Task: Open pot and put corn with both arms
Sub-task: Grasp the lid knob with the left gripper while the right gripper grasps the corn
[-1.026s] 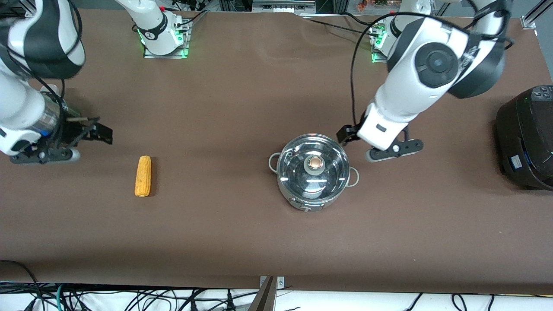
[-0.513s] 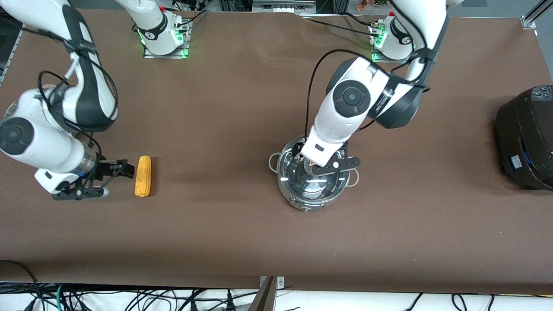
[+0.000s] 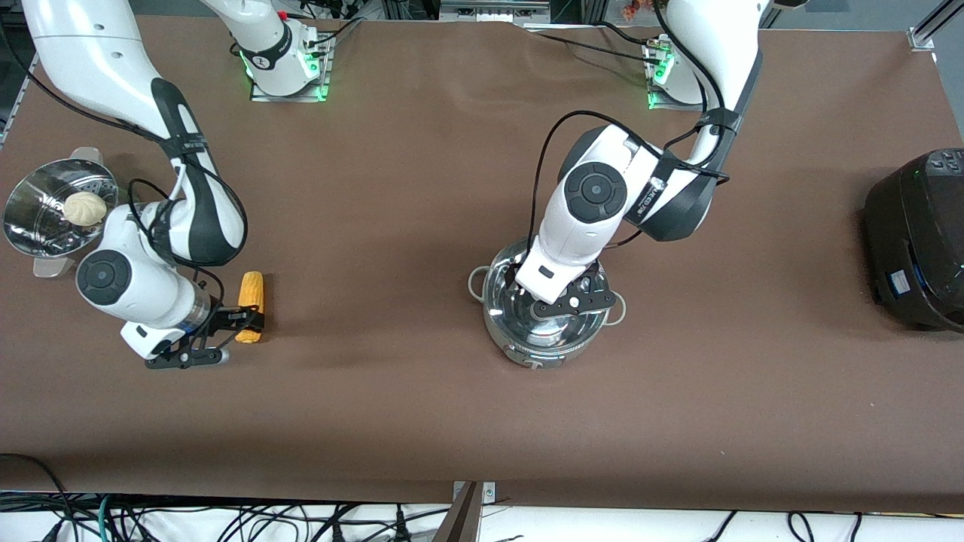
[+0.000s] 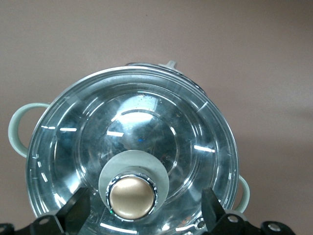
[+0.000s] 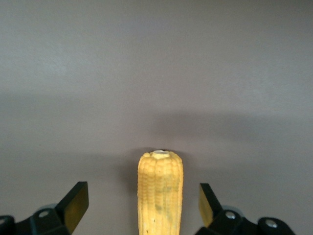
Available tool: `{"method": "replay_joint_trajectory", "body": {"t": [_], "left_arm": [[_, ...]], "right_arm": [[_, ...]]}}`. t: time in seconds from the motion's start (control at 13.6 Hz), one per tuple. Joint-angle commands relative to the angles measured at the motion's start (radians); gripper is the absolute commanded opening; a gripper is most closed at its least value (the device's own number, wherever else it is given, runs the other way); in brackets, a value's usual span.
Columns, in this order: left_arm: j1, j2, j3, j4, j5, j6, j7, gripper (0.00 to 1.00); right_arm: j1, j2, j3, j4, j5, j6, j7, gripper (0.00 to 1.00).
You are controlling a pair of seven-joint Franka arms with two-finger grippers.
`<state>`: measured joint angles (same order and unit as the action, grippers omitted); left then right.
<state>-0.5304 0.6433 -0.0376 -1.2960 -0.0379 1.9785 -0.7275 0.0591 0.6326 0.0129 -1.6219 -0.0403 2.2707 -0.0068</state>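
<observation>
Hands (image 4: 142, 210) (image 5: 137, 210) open: one corn (image 5: 160, 191), one pot (image 4: 132, 156).

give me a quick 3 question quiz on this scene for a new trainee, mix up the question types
1. True or false: the glass lid is already off the pot.
2. Multiple choice: the right gripper has its open fingers on either side of A) the bun, B) the corn, C) the lid knob.
3. Fill in: the left gripper is open, with the lid's ____ between its fingers.

Key:
1. False; the lid sits on the pot.
2. B
3. knob
</observation>
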Motion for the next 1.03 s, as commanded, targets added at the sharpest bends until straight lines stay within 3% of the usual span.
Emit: {"method": "replay_joint_trajectory", "body": {"t": [0.0, 0.22, 0.44, 0.59, 0.66, 0.73, 0.81, 0.88, 0.95], "left_arm": [[-0.028, 0.019, 0.013, -0.011, 0.021, 0.029, 0.019, 1.0], [-0.028, 0.019, 0.012, -0.028, 0.021, 0.034, 0.025, 0.96], [-0.023, 0.01, 0.012, -0.048, 0.018, 0.026, 0.069, 0.82], [-0.022, 0.009, 0.012, -0.051, 0.019, 0.02, 0.077, 0.59], [-0.022, 0.009, 0.012, -0.057, 0.018, 0.019, 0.083, 0.37], [-0.022, 0.006, 0.012, -0.065, 0.016, 0.019, 0.103, 0.25], [-0.019, 0.004, 0.012, -0.066, 0.007, 0.019, 0.108, 0.07], [-0.017, 0.003, 0.012, -0.068, 0.006, 0.017, 0.109, 0.0], [-0.017, -0.001, 0.012, -0.066, 0.004, 0.005, 0.109, 0.0]], "right_arm": [[-0.007, -0.013, 0.009, -0.087, 0.003, 0.082, -0.012, 1.0], [-0.009, -0.013, 0.009, -0.134, 0.003, 0.11, -0.013, 1.0], [-0.012, -0.011, 0.007, -0.184, 0.003, 0.168, -0.019, 1.0], [-0.041, -0.005, 0.009, -0.184, 0.003, 0.171, -0.064, 1.0], [-0.047, 0.001, 0.009, -0.184, 0.003, 0.171, -0.067, 0.99], [-0.047, 0.002, 0.009, -0.184, 0.003, 0.168, -0.068, 0.83], [-0.045, -0.001, 0.009, -0.182, 0.003, 0.159, -0.071, 0.55], [-0.044, -0.002, 0.009, -0.181, 0.003, 0.15, -0.07, 0.42], [-0.045, -0.001, 0.009, -0.182, 0.003, 0.147, -0.07, 0.34]]}}
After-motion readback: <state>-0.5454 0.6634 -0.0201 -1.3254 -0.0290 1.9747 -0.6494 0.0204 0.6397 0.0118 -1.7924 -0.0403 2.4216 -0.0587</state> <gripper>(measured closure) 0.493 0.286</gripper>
